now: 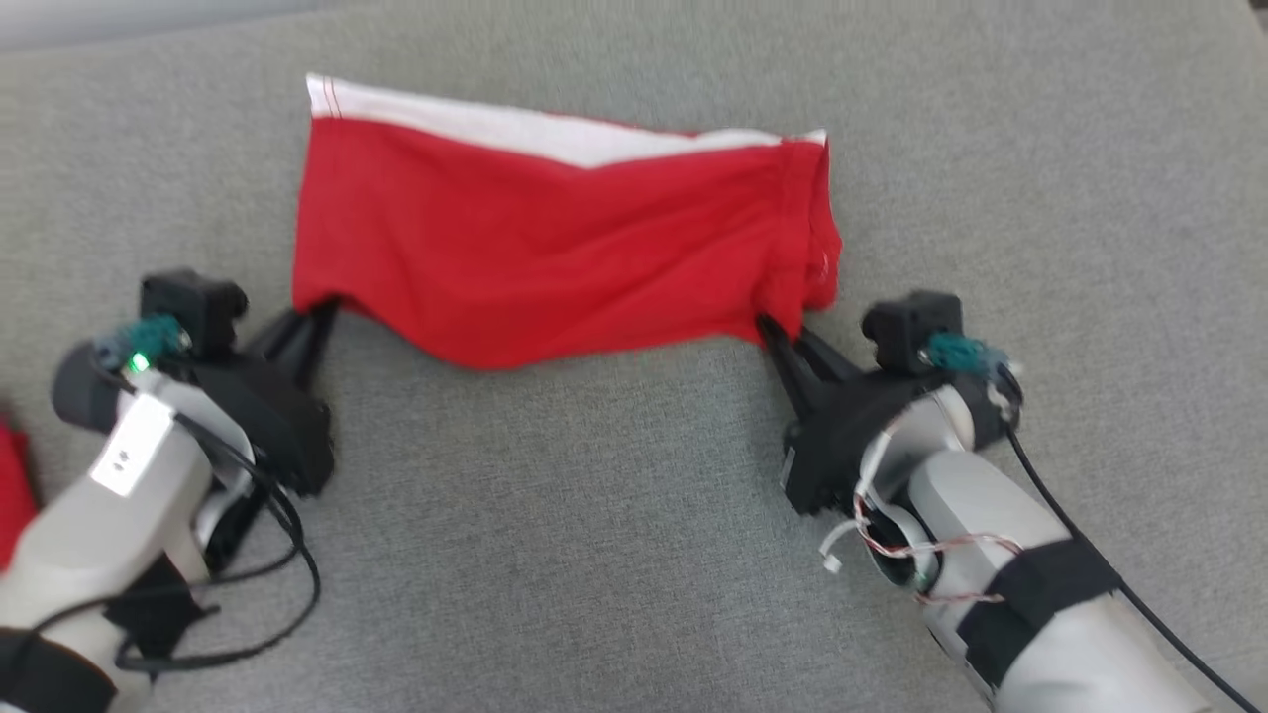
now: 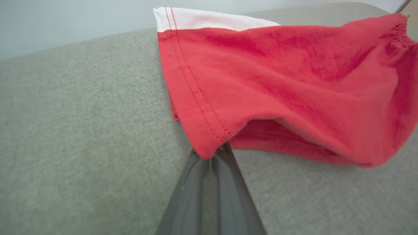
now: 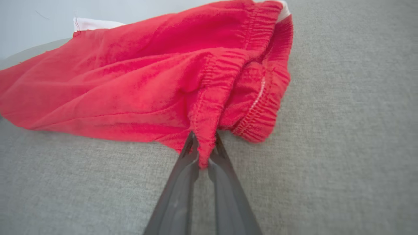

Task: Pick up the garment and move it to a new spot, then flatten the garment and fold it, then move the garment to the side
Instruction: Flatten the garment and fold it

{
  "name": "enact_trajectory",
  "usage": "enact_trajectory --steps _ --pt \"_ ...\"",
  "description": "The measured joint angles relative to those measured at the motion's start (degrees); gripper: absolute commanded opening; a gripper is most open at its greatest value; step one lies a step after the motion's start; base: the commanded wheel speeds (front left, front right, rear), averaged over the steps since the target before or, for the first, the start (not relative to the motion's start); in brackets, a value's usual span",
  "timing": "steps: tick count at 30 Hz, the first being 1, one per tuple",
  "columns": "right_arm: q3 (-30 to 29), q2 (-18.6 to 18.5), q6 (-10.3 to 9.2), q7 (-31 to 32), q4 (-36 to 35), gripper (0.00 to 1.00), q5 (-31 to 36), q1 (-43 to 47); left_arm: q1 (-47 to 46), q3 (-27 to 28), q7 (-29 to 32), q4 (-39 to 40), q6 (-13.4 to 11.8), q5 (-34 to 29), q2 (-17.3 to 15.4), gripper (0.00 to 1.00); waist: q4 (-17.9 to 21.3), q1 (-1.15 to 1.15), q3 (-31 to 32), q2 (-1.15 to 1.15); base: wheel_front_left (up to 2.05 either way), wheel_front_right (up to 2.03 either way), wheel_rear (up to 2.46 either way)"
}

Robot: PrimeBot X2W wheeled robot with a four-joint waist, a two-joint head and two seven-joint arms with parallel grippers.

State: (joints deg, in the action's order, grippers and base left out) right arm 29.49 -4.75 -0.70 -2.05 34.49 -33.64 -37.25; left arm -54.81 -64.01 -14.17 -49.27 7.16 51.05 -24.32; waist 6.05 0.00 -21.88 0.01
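Shorts [image 1: 555, 248] of red cloth are spread on a grey woven surface [image 1: 594, 555], lying toward twelve o'clock from the middle of the head view, with a white band [image 1: 535, 132] shown along the far edge. The gathered elastic waistband [image 1: 810, 228] is turned toward three o'clock and the stitched leg hem toward nine o'clock. The left gripper [image 1: 315, 319] is placed at the garment's seven o'clock corner; in the left wrist view [image 2: 219, 152] its two dark fingers are pressed together on the tip of the double-stitched hem [image 2: 192, 94], and the cloth is raised slightly off the surface there. The right gripper [image 1: 771, 332] is placed at the five o'clock corner; in the right wrist view [image 3: 203, 151] its fingers are closed on a fold of the ruffled waistband [image 3: 225, 75], a tongue of red cloth being seen pinched between them. Between the two held corners the near edge sags toward six o'clock. A second piece of red fabric [image 1: 12, 490] is glimpsed at the nine o'clock edge of the head view; what it is cannot be told.
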Motion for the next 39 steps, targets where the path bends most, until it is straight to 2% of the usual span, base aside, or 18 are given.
enact_trajectory --steps 6,16,27,39 --pt "-0.3 -2.1 3.27 -0.8 2.4 0.00 -1.5 3.5 4.3 -1.0 -0.1 -0.1 0.0 0.9 1.5 0.00 -0.7 -0.01 3.8 0.00 0.00 0.00 0.00" --pt "-0.2 -4.8 6.34 -1.5 4.3 0.00 -3.8 9.9 12.4 -2.0 -0.1 1.2 0.0 1.8 3.2 0.00 -2.5 -0.02 10.9 -0.01 0.00 0.00 0.00" --pt "1.7 -7.5 7.77 0.6 4.5 0.00 -6.3 16.0 19.4 -2.2 -0.1 1.8 0.4 3.5 5.0 0.00 -6.8 -0.02 17.5 -0.01 0.00 0.00 0.00" --pt "4.0 -9.2 7.78 4.2 2.5 0.00 -9.3 19.3 22.8 -2.5 -0.1 1.9 0.4 3.7 5.9 0.00 -13.0 -0.01 21.8 -0.02 0.00 0.00 0.00"
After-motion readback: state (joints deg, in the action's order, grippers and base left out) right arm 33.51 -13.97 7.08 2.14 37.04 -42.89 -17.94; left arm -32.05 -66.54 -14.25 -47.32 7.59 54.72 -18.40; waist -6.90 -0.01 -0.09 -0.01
